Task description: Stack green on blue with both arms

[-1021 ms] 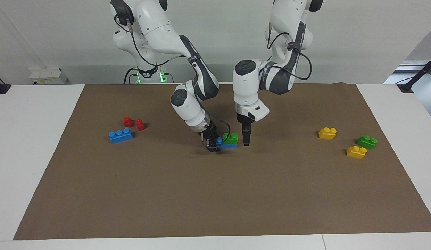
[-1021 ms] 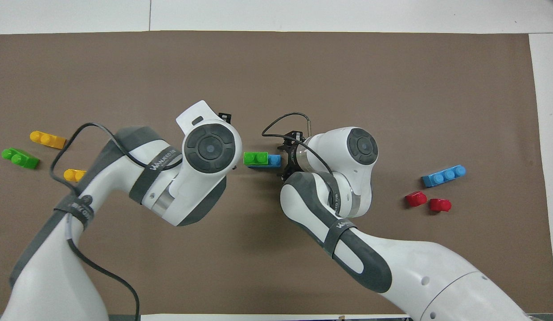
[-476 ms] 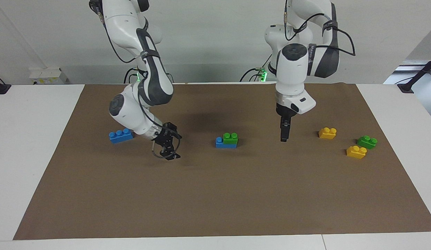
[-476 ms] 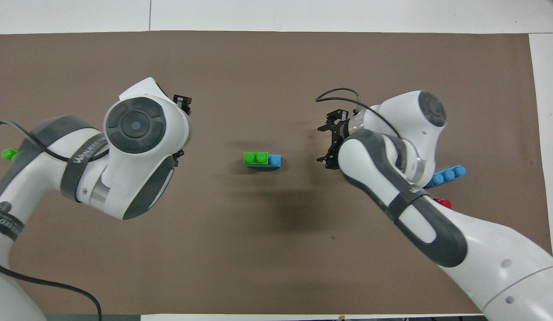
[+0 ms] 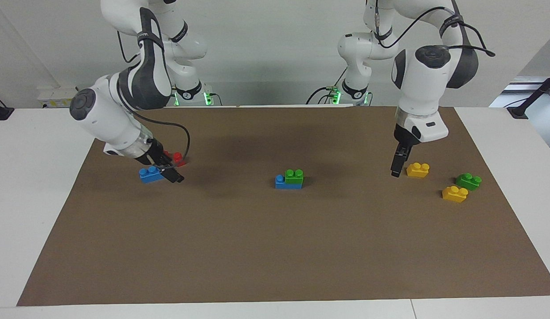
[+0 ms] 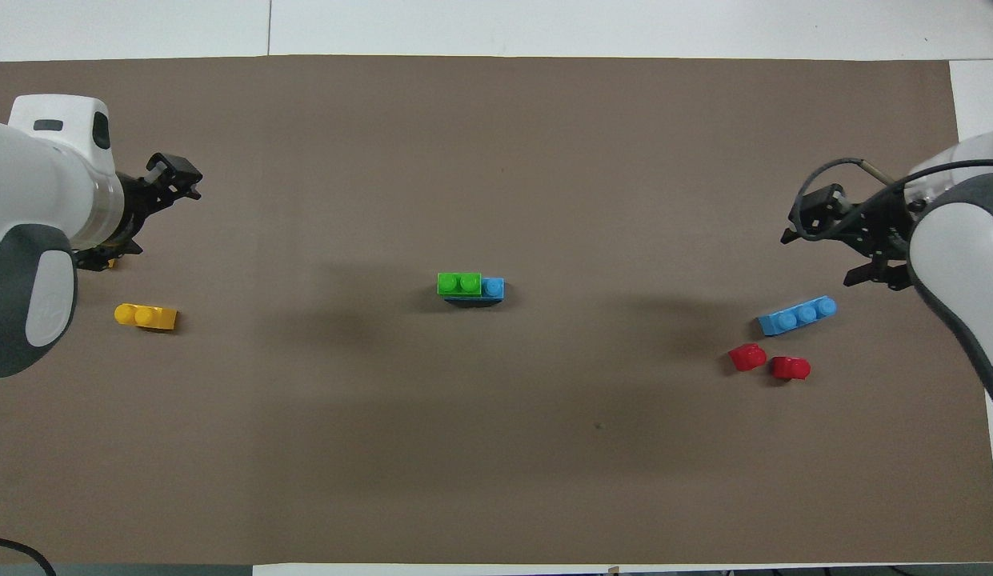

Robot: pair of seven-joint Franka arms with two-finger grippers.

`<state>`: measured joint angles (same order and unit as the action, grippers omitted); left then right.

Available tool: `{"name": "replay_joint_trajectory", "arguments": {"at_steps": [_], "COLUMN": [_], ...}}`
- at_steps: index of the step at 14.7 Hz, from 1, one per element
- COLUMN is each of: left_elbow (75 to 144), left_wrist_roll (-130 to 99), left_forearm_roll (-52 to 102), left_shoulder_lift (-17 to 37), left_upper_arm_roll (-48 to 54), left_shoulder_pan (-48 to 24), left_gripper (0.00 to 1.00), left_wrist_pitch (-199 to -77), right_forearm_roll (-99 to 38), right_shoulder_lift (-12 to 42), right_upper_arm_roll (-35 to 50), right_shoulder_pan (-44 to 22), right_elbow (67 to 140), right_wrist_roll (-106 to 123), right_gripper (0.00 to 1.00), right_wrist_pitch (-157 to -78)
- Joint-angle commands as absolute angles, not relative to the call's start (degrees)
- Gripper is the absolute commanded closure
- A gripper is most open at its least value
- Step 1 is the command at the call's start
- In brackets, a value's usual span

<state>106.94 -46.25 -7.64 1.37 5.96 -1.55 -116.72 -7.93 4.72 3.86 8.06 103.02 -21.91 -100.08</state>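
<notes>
brick (image 5: 294, 176) stacked on longer brick (image 5: 288, 183), mat (image 5: 275, 248) centre

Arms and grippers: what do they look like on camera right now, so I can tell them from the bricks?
Both arms are glossy white rounded shells with dark grey joint sections and round grey end caps. A thin black cable loops along each. The left gripper and right gripper are small, black and two-fingered, each under a white wrist. Green lights glow at the bases.

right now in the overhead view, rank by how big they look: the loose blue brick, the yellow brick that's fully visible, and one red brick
1. loose blue brick, the longest, with three studs.
2. yellow brick, shorter, with two studs.
3. red brick, the smallest; the second red brick beside it looks about the same size.
</notes>
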Motion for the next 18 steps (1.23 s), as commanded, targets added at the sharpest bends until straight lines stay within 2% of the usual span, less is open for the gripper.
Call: {"name": "replay_joint_trajectory", "arguments": {"at_steps": [1, 4, 6, 11, 18], "left_elbow": [104.9, 101.9, 100.0, 94.0, 94.0], "left_wrist_roll": [-31.8, -13.7, -6.5, -4.3, -4.5], "left_forearm_roll": [-6.1, -3.1, -1.3, -0.5, -0.7], "left_shoulder_lift": [-0.1, -0.5, -0.7, -0.8, -3.3], "left_upper_arm_roll": [6.0, 5.8, 5.7, 6.3, 6.4], "left_shoulder_pan": [0.7, 3.2, 4.5, 4.6, 4.0], "left_gripper": [0.00, 0.00, 0.00, 0.00, 0.00], "left_wrist_pitch": [-111.6, -105.9, -102.5, -90.5, -89.8], "right_forearm_roll": [-3.5, -1.9, -1.5, 0.4, 0.1], "right_shoulder_lift": [-1.8, -5.6, -5.5, -2.3, -1.9], "right_upper_arm_roll": [4.6, 4.7, 4.8, 5.2, 5.3], "right_shoulder_pan": [9.9, 9.9, 9.7, 9.1, 9.1], "right_elbow": [103.6, 102.1, 99.1, 96.5, 95.2], "right_wrist_roll": [-5.3, -2.7, -1.2, -0.4, -0.4], "right_gripper": [0.00, 0.00, 0.00, 0.00, 0.00], "right_wrist_pitch": [-95.9, -90.4, -85.4, -86.3, -86.4]}}
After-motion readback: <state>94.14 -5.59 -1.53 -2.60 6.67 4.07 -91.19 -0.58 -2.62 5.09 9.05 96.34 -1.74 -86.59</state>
